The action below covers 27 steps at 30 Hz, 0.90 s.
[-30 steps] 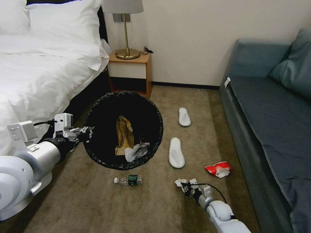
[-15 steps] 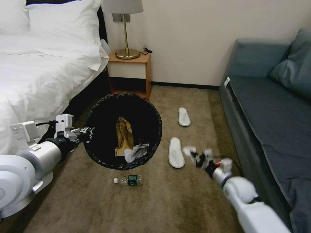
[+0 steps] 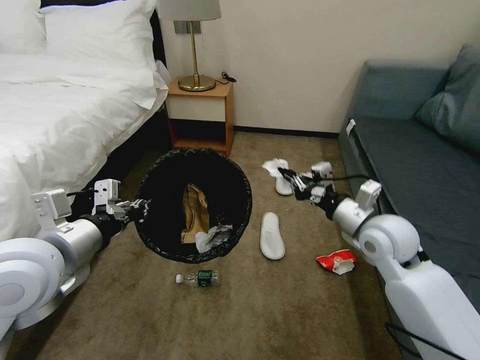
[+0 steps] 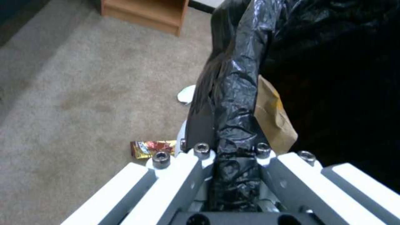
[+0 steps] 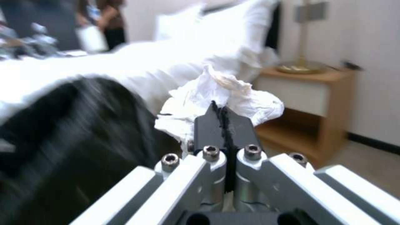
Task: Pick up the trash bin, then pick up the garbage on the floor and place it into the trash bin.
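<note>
Brown carpet lies between bed and sofa. Left gripper pinches the trash bin rim. Right gripper, beside the bin, clamps a crumpled tissue. Left wrist view reveals a gold wrapper beneath the gripper.

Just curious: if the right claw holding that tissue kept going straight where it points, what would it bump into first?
Probably the bed. The right gripper, shut on the tissue, points past the bin toward the bed, though depth is hard to judge.
</note>
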Motion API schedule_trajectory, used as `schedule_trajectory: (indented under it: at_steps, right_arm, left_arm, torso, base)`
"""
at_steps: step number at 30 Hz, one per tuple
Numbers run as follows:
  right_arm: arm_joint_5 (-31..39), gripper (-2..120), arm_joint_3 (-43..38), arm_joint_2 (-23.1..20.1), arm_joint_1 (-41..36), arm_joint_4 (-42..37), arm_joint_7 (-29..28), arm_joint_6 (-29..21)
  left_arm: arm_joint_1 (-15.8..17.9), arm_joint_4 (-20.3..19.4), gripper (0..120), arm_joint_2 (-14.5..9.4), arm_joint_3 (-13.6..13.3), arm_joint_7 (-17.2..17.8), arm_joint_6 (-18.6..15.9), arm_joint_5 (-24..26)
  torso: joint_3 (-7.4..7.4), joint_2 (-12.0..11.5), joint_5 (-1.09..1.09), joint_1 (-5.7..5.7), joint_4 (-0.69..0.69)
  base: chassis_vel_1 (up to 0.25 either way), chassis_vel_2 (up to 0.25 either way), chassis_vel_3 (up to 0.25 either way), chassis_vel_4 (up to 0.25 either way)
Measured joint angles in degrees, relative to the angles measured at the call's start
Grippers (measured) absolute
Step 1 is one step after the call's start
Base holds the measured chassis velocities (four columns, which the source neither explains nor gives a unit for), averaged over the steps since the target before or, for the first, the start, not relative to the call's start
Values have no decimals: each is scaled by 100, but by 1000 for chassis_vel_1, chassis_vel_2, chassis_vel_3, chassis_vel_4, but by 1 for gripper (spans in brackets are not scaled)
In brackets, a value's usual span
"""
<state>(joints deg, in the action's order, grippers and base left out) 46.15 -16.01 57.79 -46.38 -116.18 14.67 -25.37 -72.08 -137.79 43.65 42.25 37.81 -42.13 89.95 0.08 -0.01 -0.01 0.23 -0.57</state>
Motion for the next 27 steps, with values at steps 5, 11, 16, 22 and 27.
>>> schedule_trajectory:
  at_steps: [5,11,16,22,27]
  right_arm:
    - [246,0,766,261,960,25,-17,-119]
    - [281,0,1355,453,1249,23,-63,-128]
    - [274,0,1918,552,1285,-69,-152,-128]
    - [216,8,2212,604,1239,-116,-220,-265]
    - [172,30,2147,536,1157,-117,-221,-287]
  left_arm:
    - [81,66,3,40,-134,-25,0,16]
    - [171,170,3,38,-181,-47,0,93]
    - [198,220,3,33,-208,-38,0,132]
    - [194,220,3,21,-178,-21,0,168]
    - [184,173,3,-4,-132,8,0,222]
  torso:
    - [0,1,0,0,2]
    - [0,1,0,0,1]
    - [0,1,-1,1,1]
    - [0,1,0,0,1]
    - [0,1,0,0,1]
  base:
    - [0,0,0,0]
    - [0,0,0,0]
    - [0,0,0,0]
    - [0,0,0,0]
    - [0,0,0,0]
